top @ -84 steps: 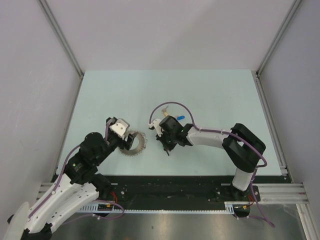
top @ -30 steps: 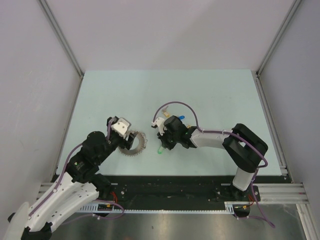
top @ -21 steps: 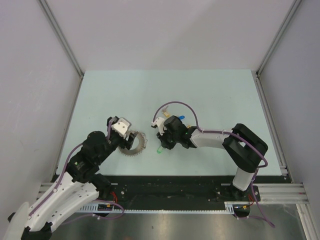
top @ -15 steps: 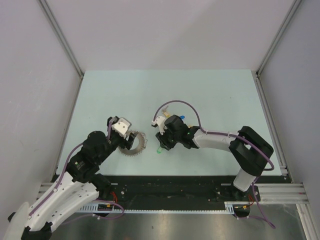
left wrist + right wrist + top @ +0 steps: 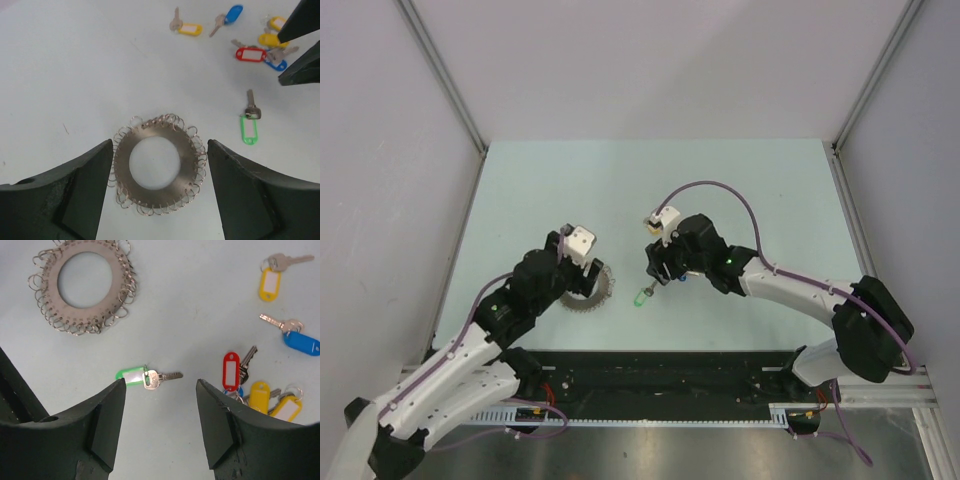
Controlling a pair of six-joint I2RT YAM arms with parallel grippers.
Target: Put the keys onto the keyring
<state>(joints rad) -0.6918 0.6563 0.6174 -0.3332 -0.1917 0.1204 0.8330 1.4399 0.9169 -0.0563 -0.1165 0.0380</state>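
Note:
The keyring (image 5: 190,160) lies flat on the table, a silver ring edged with small loops. My left gripper (image 5: 160,149) hovers open above it, one finger to either side, touching nothing. The same keyring (image 5: 592,290) shows half under that gripper (image 5: 574,282) from above. A green-tagged key (image 5: 145,377) lies loose on the table to the keyring's right. My right gripper (image 5: 161,382) hangs open just over it, empty. From above this key (image 5: 641,297) sits below-left of the right gripper (image 5: 658,274). Other keys lie in a loose group: red tag (image 5: 231,371), blue tag (image 5: 301,342), yellow tag (image 5: 270,282).
More tagged keys (image 5: 251,54) lie beyond the green one (image 5: 248,129), mostly hidden under the right arm from above. Grey walls and metal rails (image 5: 860,240) bound the pale table.
My right gripper has opened and let go of the green-tagged key, which now lies on the table, and has pulled up. My left arm has come lower over the keyring.

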